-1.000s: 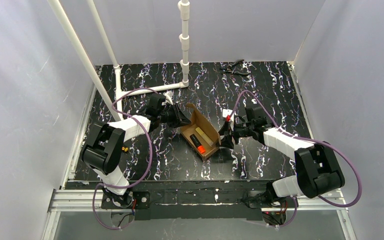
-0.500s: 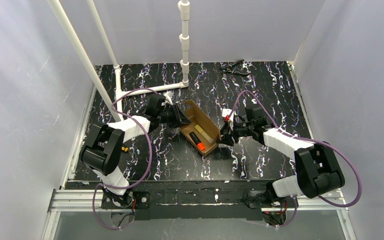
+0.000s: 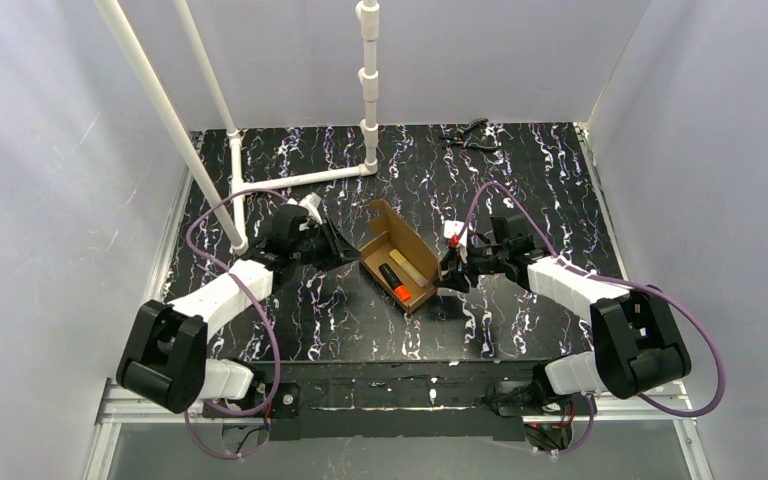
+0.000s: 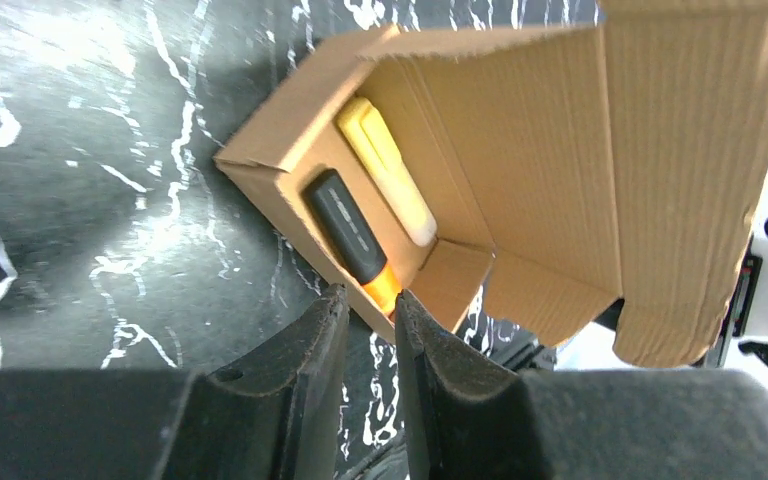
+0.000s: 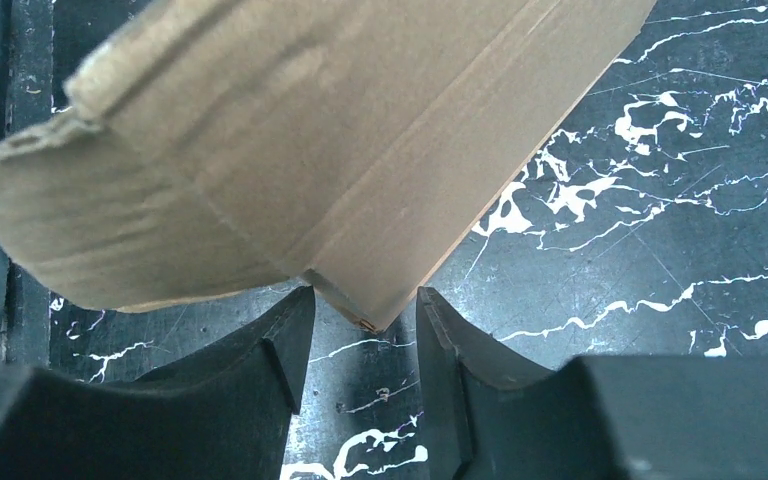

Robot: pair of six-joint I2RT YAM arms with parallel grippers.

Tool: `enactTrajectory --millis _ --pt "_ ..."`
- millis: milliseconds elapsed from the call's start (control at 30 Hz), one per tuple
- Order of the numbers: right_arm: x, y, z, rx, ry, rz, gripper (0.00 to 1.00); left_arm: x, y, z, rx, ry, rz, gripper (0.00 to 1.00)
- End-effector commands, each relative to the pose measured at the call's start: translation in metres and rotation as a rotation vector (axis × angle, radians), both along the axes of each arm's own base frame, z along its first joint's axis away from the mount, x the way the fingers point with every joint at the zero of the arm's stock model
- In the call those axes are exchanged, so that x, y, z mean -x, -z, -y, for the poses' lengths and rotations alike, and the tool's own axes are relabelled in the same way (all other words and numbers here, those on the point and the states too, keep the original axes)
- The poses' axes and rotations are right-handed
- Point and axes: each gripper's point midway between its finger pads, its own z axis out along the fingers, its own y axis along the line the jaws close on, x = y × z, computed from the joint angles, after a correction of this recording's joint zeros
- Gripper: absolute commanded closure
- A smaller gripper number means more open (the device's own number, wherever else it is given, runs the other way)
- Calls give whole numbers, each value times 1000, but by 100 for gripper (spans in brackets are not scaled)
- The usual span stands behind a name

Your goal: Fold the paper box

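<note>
paper box (image 4: 550,160): brown corrugated, middle of tabletop (image 3: 530,175), lid flap up
inside: marker (image 4: 348,235), yellow stick (image 4: 388,170)
my left gripper (image 4: 370,292): narrow gap, clear of box
my right gripper (image 5: 365,292): apart, astride box corner

Robot lab cell: white panel walls (image 3: 50,200), PVC pipe frame (image 3: 369,85), marbled tabletop (image 3: 530,170).

paper box (image 3: 388,224) open, marker (image 3: 394,283) and yellow stick (image 3: 412,268) inside; left gripper (image 3: 344,250) near, right gripper (image 3: 450,269) just beside.

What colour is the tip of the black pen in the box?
Orange. The marker shows best in the left wrist view.
</note>
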Motion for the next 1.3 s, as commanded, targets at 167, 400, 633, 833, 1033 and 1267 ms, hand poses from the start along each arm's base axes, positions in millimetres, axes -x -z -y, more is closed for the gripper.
enactTrajectory --millis 167,400,633,833,1033,1267 --pt "4 -9 -4 0 -33 55 53 -37 -8 -42 -202 -205 17 76" --pt "1 -11 -5 29 -31 99 53 -39 32 -45 -250 -251 -122 76" --pt "-3 -12 -3 47 -13 115 56 -63 33 -34 -236 -242 -96 73" --pt "-5 -13 -2 58 -5 131 57 -79 42 -25 -226 -220 -92 70" --pt "-8 -14 -2 63 -2 136 57 -85 56 -16 -211 -186 -104 71" --pt "-16 -17 -2 95 -20 169 57 -71 60 5 -182 -83 -117 73"
